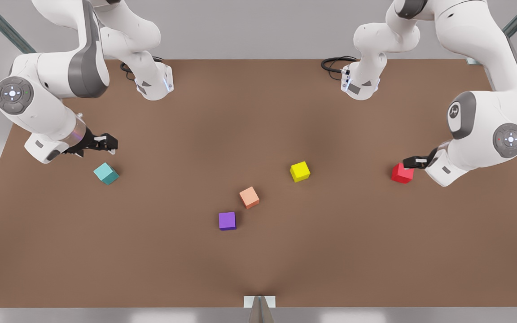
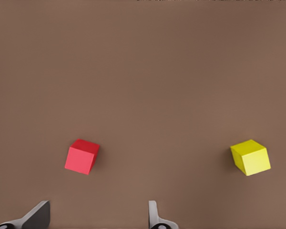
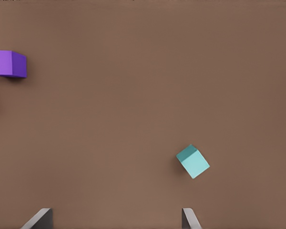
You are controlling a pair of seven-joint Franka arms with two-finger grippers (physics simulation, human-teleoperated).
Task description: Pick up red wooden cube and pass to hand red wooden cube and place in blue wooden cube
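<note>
The red wooden cube (image 1: 402,173) lies on the brown table at the front view's right; the left wrist view shows it (image 2: 82,156) just ahead of the fingers, not between them. My left gripper (image 1: 408,162) (image 2: 97,217) hovers open well above it. The blue wooden cube (image 1: 106,173), teal in colour, rests at the front view's left and also appears in the right wrist view (image 3: 193,161). My right gripper (image 1: 109,142) (image 3: 115,218) stands open a little behind and above it, holding nothing.
A yellow cube (image 1: 300,171) (image 2: 250,157), a salmon-orange cube (image 1: 249,197) and a purple cube (image 1: 227,221) (image 3: 8,63) lie around the table's (image 1: 258,121) middle. Both arm bases stand at the far edge.
</note>
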